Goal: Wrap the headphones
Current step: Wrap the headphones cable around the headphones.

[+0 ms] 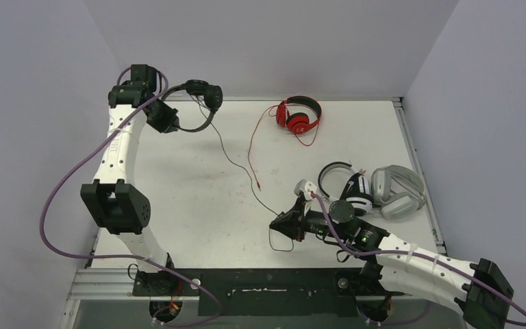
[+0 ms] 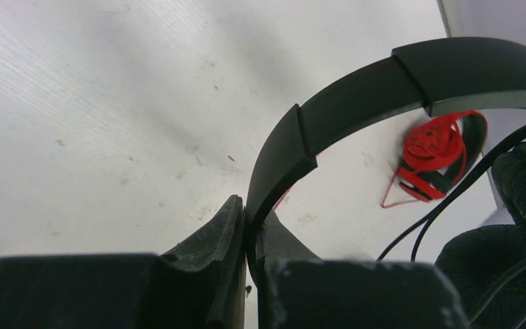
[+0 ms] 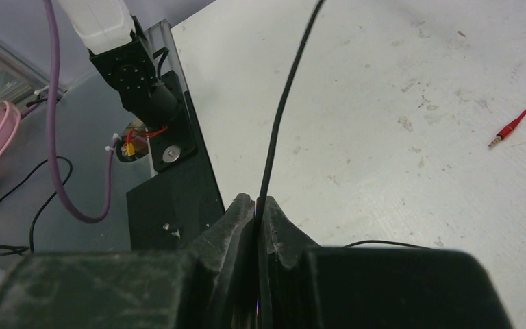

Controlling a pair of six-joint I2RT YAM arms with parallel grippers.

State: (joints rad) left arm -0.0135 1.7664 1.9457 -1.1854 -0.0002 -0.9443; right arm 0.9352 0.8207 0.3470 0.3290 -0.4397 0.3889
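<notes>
My left gripper (image 1: 168, 118) is shut on the headband of the all-black headphones (image 1: 198, 103) and holds them up at the back left; the band (image 2: 356, 103) runs out of the closed jaws in the left wrist view. Their thin black cable (image 1: 236, 164) trails across the table to my right gripper (image 1: 279, 225), which is shut on it near its end; the cable (image 3: 284, 103) rises from the closed jaws. The red headphones (image 1: 299, 114) lie at the back with a red cable (image 1: 252, 147). The white-and-black (image 1: 353, 188) and light grey headphones (image 1: 398, 192) lie at the right.
The red cable's plug (image 3: 503, 133) lies on the table near my right gripper. The table's right edge (image 1: 418, 171) runs beside the grey headphones. The black base plate (image 1: 274, 284) and arm mounts are along the near edge.
</notes>
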